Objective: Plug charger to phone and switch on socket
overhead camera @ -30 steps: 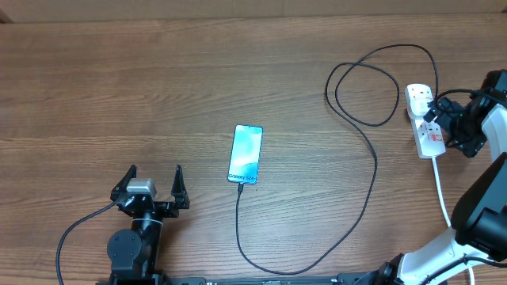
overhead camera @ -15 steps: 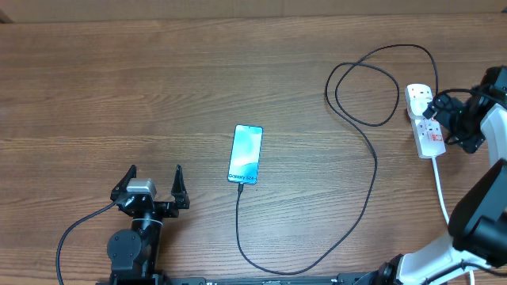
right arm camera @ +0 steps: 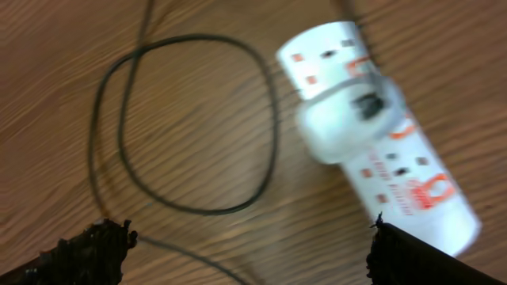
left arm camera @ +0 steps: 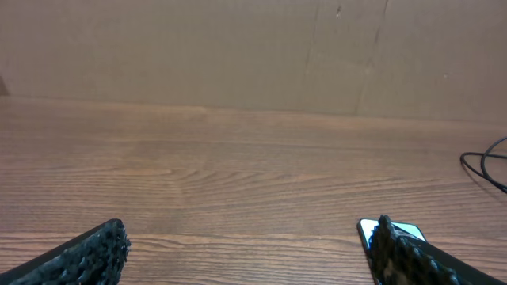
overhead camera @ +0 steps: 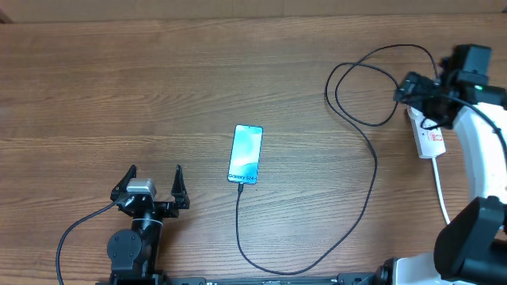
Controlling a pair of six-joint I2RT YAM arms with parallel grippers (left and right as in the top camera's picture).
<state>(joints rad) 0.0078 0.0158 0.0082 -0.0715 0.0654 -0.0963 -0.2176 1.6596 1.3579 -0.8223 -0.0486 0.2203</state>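
Phone (overhead camera: 245,154): lies flat and screen-up, lit, near centre of table (overhead camera: 119,79), long axis running roughly 12 to 6 o'clock.

Charger (overhead camera: 372,182): thin black cable, tip meeting phone's 6 o'clock edge. Looks plugged in, though too small to be sure. Drops toward 6 o'clock, curves along near edge, climbs toward 1 o'clock, loops once beside socket.

Socket (overhead camera: 432,141): white strip with red markings at 3 o'clock side of table, well apart from phone, far end hidden under right hand in overhead view. White cord (overhead camera: 440,194) leaves its 6 o'clock end toward near edge.

Right hand (overhead camera: 420,99): released, jaws spread wide, hovers above socket's 12 o'clock end, grasping nothing.

Right wrist view, blurred: socket (right arm camera: 396,170) lies diagonal, white plug block (right arm camera: 348,119) seated on it, cable loop (right arm camera: 190,127) at 9 o'clock of it. Fingertips (right arm camera: 87,249) at bottom corners, apart from strip. Switch state unreadable.

Left hand (overhead camera: 154,170): released, jaws wide, empty, at 8 o'clock of phone, well apart from it.

Left wrist view: bare wood between fingers (left arm camera: 87,257), corner of phone (left arm camera: 410,232) peeking behind right-side finger, bit of cable (left arm camera: 485,165) at 3 o'clock edge.
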